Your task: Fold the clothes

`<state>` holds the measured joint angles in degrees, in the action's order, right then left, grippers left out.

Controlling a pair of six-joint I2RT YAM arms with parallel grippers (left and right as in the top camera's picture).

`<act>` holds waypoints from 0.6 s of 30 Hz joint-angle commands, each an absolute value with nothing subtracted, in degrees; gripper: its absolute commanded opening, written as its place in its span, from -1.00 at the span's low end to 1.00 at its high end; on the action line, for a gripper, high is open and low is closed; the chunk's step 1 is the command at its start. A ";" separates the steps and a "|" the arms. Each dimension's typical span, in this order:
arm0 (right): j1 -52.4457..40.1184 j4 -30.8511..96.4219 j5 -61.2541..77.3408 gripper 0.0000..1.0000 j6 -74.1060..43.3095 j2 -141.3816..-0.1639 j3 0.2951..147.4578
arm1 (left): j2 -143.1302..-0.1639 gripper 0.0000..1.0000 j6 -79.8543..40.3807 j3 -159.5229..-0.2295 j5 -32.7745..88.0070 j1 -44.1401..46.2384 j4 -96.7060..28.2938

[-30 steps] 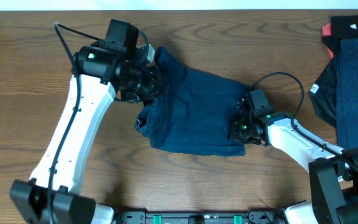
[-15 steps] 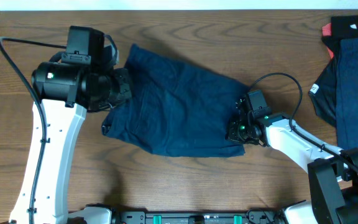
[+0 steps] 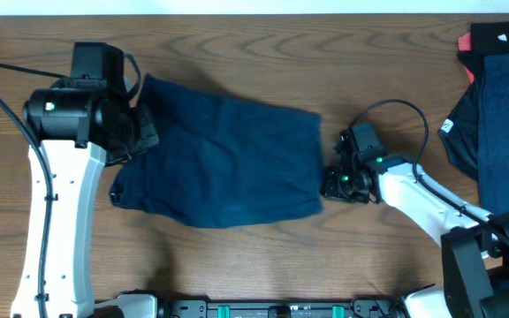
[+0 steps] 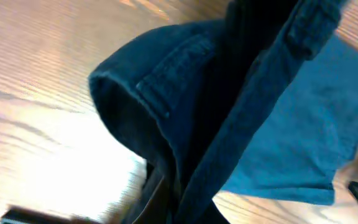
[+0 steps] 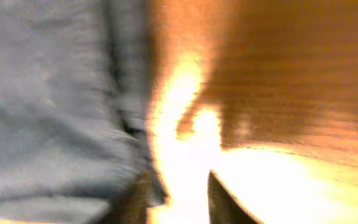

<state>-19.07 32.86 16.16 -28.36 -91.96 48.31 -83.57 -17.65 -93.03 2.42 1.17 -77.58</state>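
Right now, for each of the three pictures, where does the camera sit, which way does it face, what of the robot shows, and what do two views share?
Overhead: above the table, facing straight down on the blue garment; the left hand and right hand show.
Left wrist: at the left hand, close against the garment's raised waistband; its own fingertips show at the bottom edge.
Right wrist: at the right hand, blurred, facing down at the garment's edge and bare wood; two fingertips show.
Shared: all three see the blue garment.
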 commanded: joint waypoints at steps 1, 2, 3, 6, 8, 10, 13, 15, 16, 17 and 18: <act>-19.35 36.34 14.39 -0.01 -24.53 -88.51 54.68 | -83.37 -0.88 -16.12 -94.11 -0.71 -0.38 -77.52; -19.16 38.17 14.33 0.05 -23.94 -88.12 56.53 | -83.40 -0.88 -16.10 -94.11 -0.71 -0.60 -77.49; -18.87 39.94 14.37 0.06 -23.44 -87.81 58.41 | -83.42 -0.88 -15.77 -94.11 -0.69 -0.58 -77.45; -17.87 43.88 14.39 0.04 -22.50 -87.42 62.63 | -83.48 -0.88 -15.22 -94.11 -0.64 -0.56 -77.38; -17.63 45.08 14.41 0.01 -21.74 -87.42 64.20 | -83.57 -0.88 -14.98 -94.11 -0.49 -0.27 -77.34; -17.67 45.04 14.41 -0.02 -21.78 -87.44 64.29 | -83.77 -0.88 -15.00 -94.11 -0.47 0.12 -77.12; -17.69 45.17 14.44 -0.03 -21.80 -87.48 63.94 | -84.75 -0.88 -15.09 -94.11 -0.43 1.48 -76.03; -17.69 45.50 14.44 -0.02 -21.82 -87.55 63.94 | -85.86 -0.87 -15.18 -94.11 0.34 2.44 -75.11; -17.69 45.71 14.44 -0.03 -21.80 -87.55 63.94 | -86.67 -0.88 -15.77 -94.11 1.30 2.94 -74.61; -17.69 45.98 14.41 -0.03 -21.80 -87.55 63.94 | -87.33 -0.88 -16.64 -94.11 2.20 3.36 -74.19; -17.69 46.15 14.41 -0.03 -21.80 -87.55 63.94 | -88.20 -0.88 -17.34 -94.11 3.38 3.77 -73.63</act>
